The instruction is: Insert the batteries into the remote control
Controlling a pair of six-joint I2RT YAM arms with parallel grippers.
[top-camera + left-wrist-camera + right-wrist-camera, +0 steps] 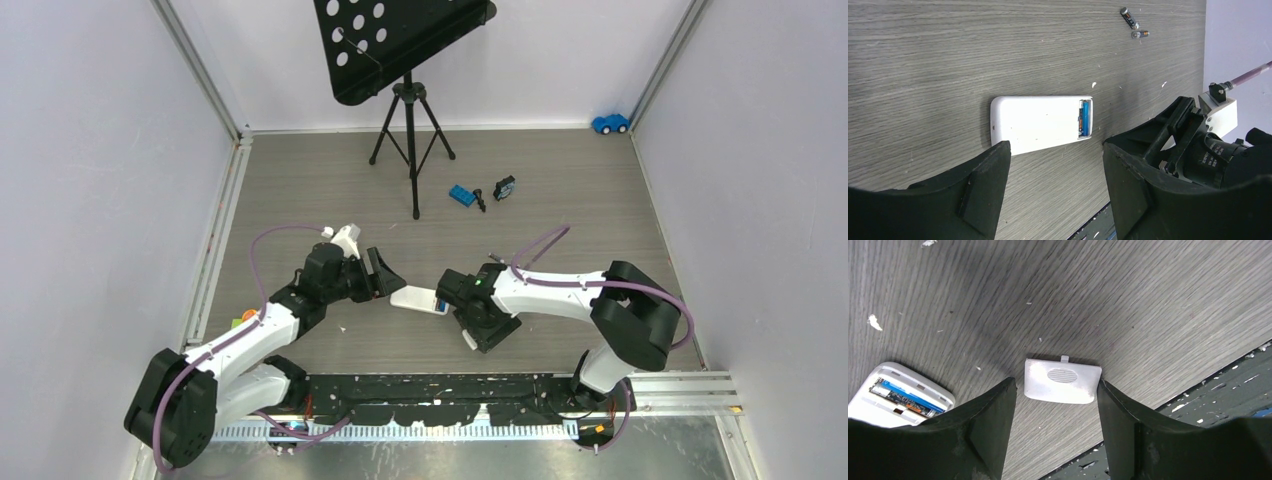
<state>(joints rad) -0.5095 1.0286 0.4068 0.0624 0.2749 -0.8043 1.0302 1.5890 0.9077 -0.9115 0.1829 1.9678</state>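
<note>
The white remote (413, 297) lies face down on the wood floor between my two grippers, its battery bay open at the right end. One blue battery (1086, 118) sits in the bay and also shows in the right wrist view (907, 397). Two loose dark batteries (1129, 18) (1139, 34) lie further off. The grey battery cover (1062, 381) lies flat beside the remote (895, 400). My right gripper (1055, 386) is open, its fingers to either side of the cover's near edge. My left gripper (1055, 150) is open and empty, just short of the remote (1038, 124).
A black tripod music stand (410, 120) stands at the back. A blue toy brick (462, 195), a small black-and-blue block (504, 187) and a blue toy car (610, 123) lie to the right of it. A black rail (450, 395) runs along the near edge.
</note>
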